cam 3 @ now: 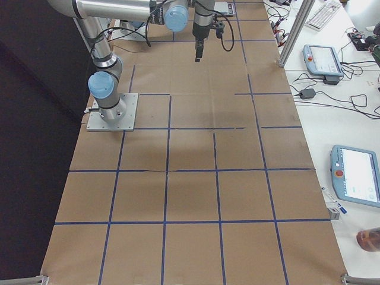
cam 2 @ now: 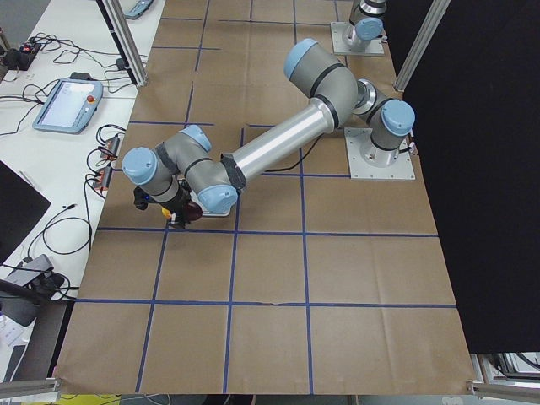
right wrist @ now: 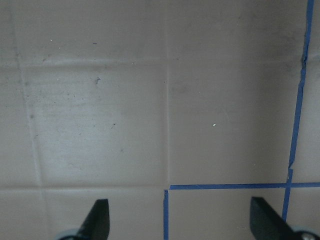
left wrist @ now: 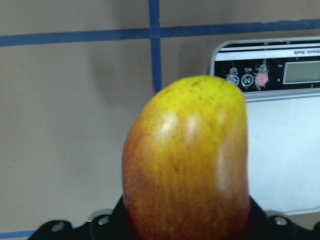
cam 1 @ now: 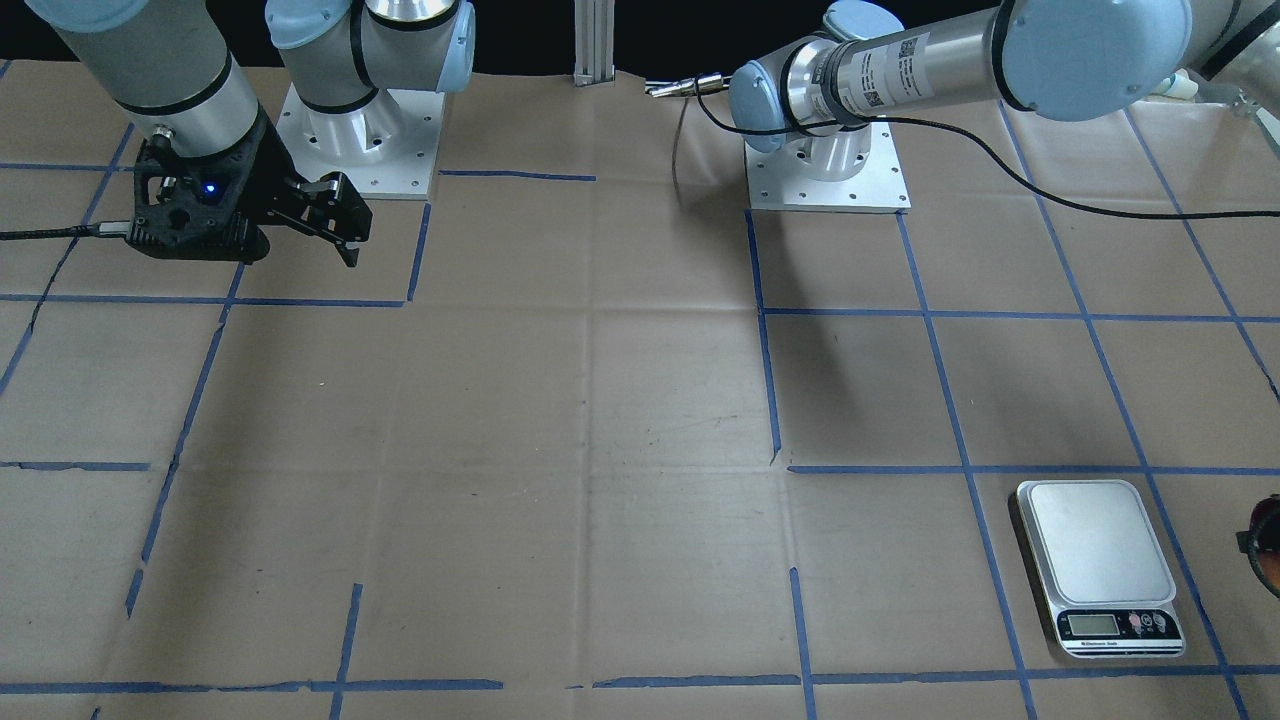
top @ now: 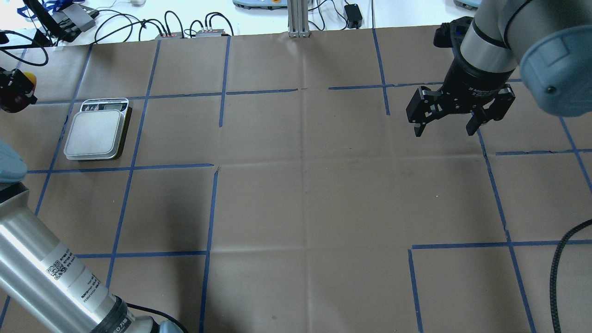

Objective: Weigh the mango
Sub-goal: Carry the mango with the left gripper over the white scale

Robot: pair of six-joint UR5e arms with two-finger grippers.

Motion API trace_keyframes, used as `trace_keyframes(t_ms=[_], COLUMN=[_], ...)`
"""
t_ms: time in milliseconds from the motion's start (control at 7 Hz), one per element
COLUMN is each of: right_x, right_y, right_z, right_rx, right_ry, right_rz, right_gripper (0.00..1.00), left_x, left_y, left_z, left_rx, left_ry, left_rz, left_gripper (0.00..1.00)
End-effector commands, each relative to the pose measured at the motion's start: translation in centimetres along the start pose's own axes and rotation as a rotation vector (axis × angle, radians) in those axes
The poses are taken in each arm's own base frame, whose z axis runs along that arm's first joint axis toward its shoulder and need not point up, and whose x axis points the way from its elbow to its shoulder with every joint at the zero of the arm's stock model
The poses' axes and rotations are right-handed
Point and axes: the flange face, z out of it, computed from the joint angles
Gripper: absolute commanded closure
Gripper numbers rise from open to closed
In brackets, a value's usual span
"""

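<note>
With the mango [left wrist: 187,160] clenched in the left gripper [top: 10,90], just left of the scale [left wrist: 282,150] in the wrist view, shift it right over the scale's middle and lower it gently; the right gripper [top: 445,126] hangs released, upper right overhead.

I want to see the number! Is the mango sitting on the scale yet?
No, the scale has a bare plate, and the mango is held off to its side.

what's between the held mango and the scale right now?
Nothing solid. In the overhead view only bare brown paper and one blue tape line separate the mango from the scale; the front-facing view agrees.
</note>
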Motion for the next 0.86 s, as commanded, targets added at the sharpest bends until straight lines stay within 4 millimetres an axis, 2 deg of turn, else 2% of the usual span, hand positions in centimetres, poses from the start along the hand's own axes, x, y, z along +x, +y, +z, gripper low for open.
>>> trace_keyframes(t_ms=[0, 286, 571, 714], right_x=[0.0, 0.0, 0.0, 0.0], right_y=[0.0, 0.0, 0.0, 0.0], right_z=[0.0, 0.0, 0.0, 0.0], right_rx=[0.0, 0.0, 0.0, 0.0], right_ry=[0.0, 0.0, 0.0, 0.0], right_rz=[0.0, 0.0, 0.0, 0.0], right_gripper=[0.0, 0.0, 0.0, 0.0], left_x=[4.8, 6.6, 7.0, 6.9], left_y=[-1.0, -0.6, 0.0, 0.2], left_z=[2.3, 4.5, 5.4, 6.5], left_rx=[0.01, -0.026, 0.011, -0.011], left_ry=[-0.02, -0.002, -0.032, -0.029], left_rz=[0.022, 0.037, 0.037, 0.036], left_gripper=[0.73, 0.73, 0.72, 0.72])
